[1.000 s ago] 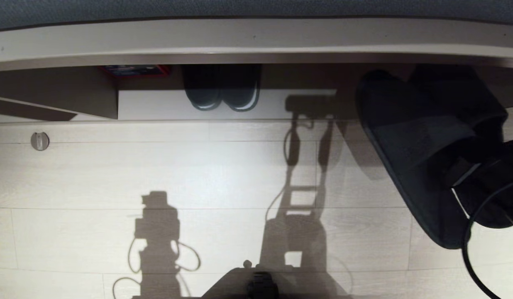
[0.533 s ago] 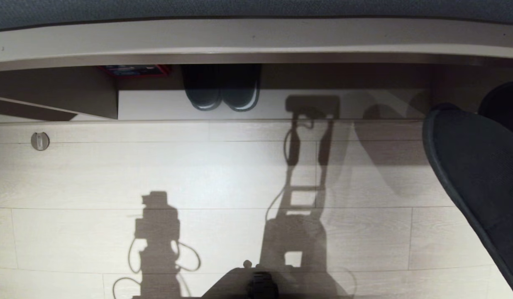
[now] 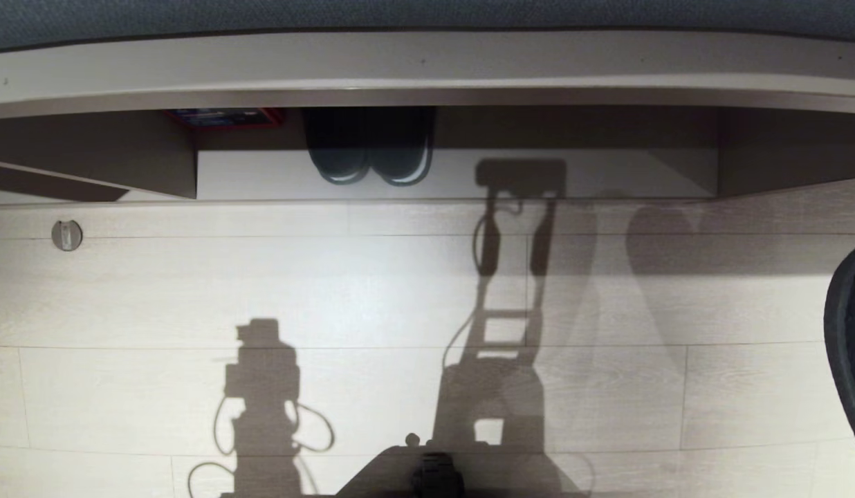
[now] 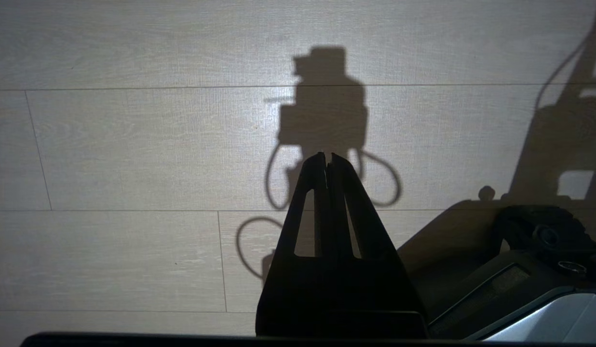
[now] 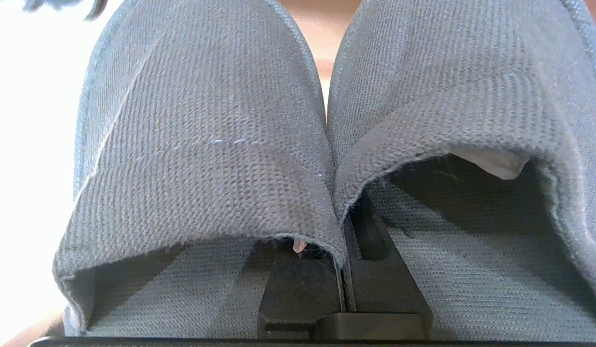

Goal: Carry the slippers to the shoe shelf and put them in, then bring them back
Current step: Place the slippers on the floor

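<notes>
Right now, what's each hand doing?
Left hand: shut, empty, hanging over the floor.
Right hand: shut on the slippers, pinching their inner edges together.

The right gripper (image 5: 344, 270) is squeezed tight, low in the middle of its wrist view, pinching the slippers (image 5: 327, 144). The left gripper (image 4: 328, 161) is closed too, empty, mid-frame.

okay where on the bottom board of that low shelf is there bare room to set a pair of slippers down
On the shoe shelf, the pale board is bare from the dark closed-toe pair across to the right side wall. A narrower bare strip lies between that pair and the upright divider. The middle-left is taken. The right gripper holds the slippers.
</notes>
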You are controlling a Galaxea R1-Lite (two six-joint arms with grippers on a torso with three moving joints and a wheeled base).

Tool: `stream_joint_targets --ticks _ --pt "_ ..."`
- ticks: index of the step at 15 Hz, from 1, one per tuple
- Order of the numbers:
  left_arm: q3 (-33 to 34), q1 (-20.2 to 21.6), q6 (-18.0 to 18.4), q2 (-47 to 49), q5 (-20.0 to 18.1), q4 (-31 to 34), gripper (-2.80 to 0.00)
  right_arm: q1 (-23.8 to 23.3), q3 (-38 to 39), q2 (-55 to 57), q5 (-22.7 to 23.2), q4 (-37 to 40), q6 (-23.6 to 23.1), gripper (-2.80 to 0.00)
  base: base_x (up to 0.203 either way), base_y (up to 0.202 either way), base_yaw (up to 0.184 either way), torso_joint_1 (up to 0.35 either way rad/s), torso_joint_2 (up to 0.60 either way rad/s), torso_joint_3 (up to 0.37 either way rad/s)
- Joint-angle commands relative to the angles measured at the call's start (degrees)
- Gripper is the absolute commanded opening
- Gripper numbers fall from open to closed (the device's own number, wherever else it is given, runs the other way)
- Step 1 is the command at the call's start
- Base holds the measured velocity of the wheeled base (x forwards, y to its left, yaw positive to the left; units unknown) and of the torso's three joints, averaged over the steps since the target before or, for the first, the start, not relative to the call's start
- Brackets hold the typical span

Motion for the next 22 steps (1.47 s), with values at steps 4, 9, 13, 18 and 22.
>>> stream_joint_targets --ticks 4,9,13,18,22 --pt "0.0 0.1 0.1 0.0 0.0 0.0 -2.8 -0.7 7.2 -12.5 2.9 9.9 0.2 -2.8 0.0 0.0 0.0 0.0 0.0 0.0" --pt "0.0 0.0 0.1 0.0 0.0 0.0 -2.8 -0.8 12.1 -16.7 -0.1 15.2 -0.1 -2.8 0.0 0.0 0.0 0.0 0.0 0.0" --pt "0.0 0.1 0.1 0.0 0.0 0.0 -2.8 -0.8 12.9 -16.7 -2.9 18.5 0.2 -2.8 0.0 0.0 0.0 0.0 0.0 0.0" --pt "0.1 0.1 -0.2 0.1 0.0 0.0 -2.8 -0.8 12.9 -16.6 -2.2 18.5 -0.1 -2.8 0.0 0.0 0.0 0.001 0.0 0.057" --pt "0.1 0.0 -0.1 0.1 0.0 0.0 -2.8 -0.8 12.9 -16.6 -2.1 18.5 -0.1 -2.8 0.0 0.0 0.0 0.002 0.0 0.196"
